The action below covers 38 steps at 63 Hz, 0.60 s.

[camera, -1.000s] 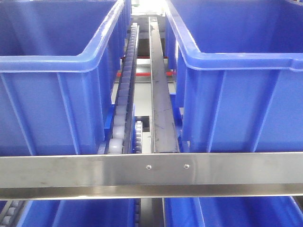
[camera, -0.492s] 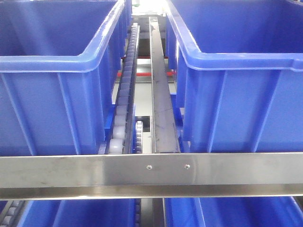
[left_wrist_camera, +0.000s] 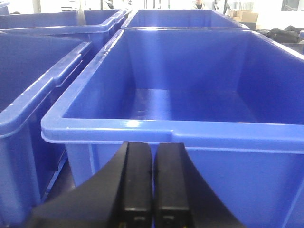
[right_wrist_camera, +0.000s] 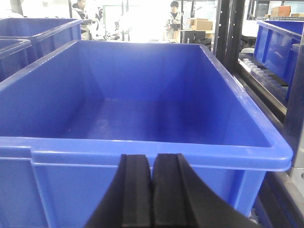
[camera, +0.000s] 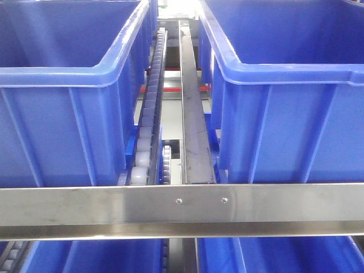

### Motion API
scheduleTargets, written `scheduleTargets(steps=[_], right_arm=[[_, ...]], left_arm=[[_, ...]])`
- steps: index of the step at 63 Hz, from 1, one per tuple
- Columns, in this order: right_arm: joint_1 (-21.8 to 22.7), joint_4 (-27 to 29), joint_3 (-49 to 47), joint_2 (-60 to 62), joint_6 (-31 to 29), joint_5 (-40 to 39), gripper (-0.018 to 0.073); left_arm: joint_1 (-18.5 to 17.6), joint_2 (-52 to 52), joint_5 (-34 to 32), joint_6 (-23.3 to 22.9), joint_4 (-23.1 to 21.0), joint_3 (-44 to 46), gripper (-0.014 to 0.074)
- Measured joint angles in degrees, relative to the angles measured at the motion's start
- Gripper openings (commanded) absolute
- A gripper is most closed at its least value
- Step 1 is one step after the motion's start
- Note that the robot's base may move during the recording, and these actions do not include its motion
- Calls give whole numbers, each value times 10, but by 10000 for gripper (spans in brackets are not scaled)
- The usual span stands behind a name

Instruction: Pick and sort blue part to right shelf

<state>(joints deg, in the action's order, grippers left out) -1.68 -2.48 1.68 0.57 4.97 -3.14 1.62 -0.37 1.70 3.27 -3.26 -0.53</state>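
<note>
Across all three views we find no blue part, so we cannot report its position, its heading or the line of its long axis.

At the near edge of the left wrist view, the left gripper [left_wrist_camera: 153, 190] is held level, facing the near wall of a blue bin [left_wrist_camera: 142, 130]. Its two black fingers [left_wrist_camera: 135, 183] lie pressed together with only a thin seam between them and nothing pinched. That bin's floor looks bare as far as we can see. A second blue bin [left_wrist_camera: 28, 114] stands just beside it on the left, and further bins lie beyond.

Likewise, the right gripper [right_wrist_camera: 152, 192] sits level at the near edge of its view, its fingers [right_wrist_camera: 168, 190] pressed together and holding nothing. It faces the near wall of another blue bin [right_wrist_camera: 142, 147], whose visible floor is bare. A shelf frame [right_wrist_camera: 294, 104] rises at the right.

From the front view we note two blue bins, left [camera: 68, 74] and right [camera: 284, 71], on a shelf behind a steel crossbar [camera: 182, 207]. Between them run a roller track [camera: 149, 114] and a steel rail [camera: 193, 114], leading from near to far. Neither arm appears in this view.
</note>
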Motion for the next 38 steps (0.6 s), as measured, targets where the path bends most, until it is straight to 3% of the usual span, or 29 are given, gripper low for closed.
scheduleTargets(steps=[38], right_arm=[[0,0,0,0,1,0,48]], left_arm=[[-26,0,-3,0,0,0,123]])
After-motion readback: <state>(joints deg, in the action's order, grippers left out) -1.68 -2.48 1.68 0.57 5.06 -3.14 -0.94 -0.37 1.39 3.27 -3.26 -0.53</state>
